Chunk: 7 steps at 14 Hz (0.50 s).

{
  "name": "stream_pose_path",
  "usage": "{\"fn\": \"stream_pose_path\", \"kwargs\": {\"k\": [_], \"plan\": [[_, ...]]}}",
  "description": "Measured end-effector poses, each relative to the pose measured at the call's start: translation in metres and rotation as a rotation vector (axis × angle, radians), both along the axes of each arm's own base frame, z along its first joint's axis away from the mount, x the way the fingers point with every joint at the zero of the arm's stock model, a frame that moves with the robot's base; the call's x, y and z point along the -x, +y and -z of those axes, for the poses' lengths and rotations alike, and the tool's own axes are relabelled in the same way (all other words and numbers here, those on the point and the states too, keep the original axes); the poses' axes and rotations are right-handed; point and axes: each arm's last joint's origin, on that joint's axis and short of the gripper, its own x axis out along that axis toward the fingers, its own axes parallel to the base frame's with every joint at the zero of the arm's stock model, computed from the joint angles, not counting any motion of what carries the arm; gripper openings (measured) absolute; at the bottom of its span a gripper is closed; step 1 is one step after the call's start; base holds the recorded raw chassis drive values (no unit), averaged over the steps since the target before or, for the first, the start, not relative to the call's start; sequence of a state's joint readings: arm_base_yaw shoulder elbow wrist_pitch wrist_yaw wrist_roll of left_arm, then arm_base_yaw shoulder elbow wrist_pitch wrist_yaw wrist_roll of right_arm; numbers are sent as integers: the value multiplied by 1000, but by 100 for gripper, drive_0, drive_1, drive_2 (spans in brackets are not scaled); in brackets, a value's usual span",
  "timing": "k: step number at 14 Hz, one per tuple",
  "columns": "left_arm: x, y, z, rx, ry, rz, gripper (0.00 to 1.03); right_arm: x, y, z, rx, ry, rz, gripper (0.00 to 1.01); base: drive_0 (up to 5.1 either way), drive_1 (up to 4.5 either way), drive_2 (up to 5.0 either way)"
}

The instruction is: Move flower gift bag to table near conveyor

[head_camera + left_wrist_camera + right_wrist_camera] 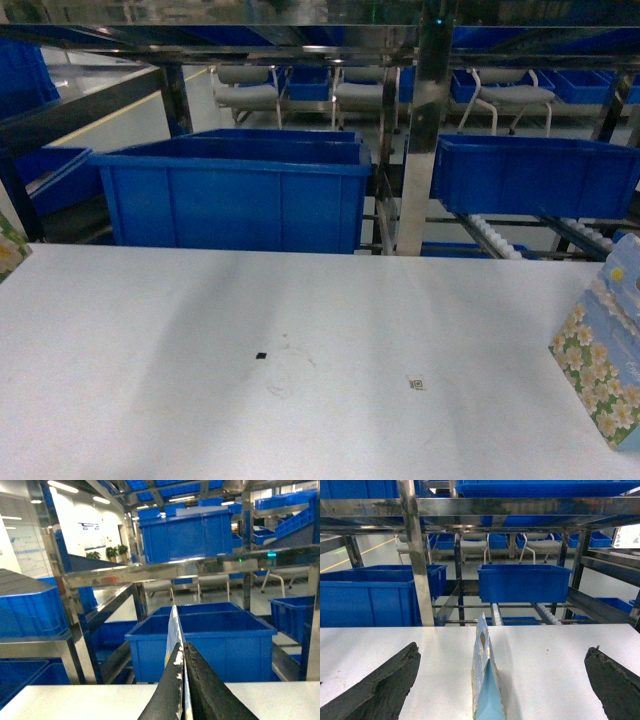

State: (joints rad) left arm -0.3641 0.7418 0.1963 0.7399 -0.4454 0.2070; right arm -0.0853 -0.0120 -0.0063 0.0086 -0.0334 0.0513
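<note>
Blue floral paper gift bag (603,355) is standing on white table (250,350); right gripper (500,685) is gaping around it. Left gripper (183,680) is pinching another bag's edge (174,627) (no legible writing). Blue plastic bins (235,190) are sitting on steel roller conveyor (420,130) behind.

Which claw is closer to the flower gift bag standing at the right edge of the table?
Right. The right claw is open, with the flower gift bag standing between its fingers, untouched. The left claw is shut on another thin bag edge, over the table's left side.
</note>
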Motion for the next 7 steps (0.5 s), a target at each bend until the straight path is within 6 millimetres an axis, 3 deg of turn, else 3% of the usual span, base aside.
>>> {"fn": "stream_pose_path", "kwargs": {"k": [7], "plan": [[-66, -36, 47, 21, 72, 45, 2, 0, 0, 0, 0, 0, 0, 98, 0, 0, 0]]}}
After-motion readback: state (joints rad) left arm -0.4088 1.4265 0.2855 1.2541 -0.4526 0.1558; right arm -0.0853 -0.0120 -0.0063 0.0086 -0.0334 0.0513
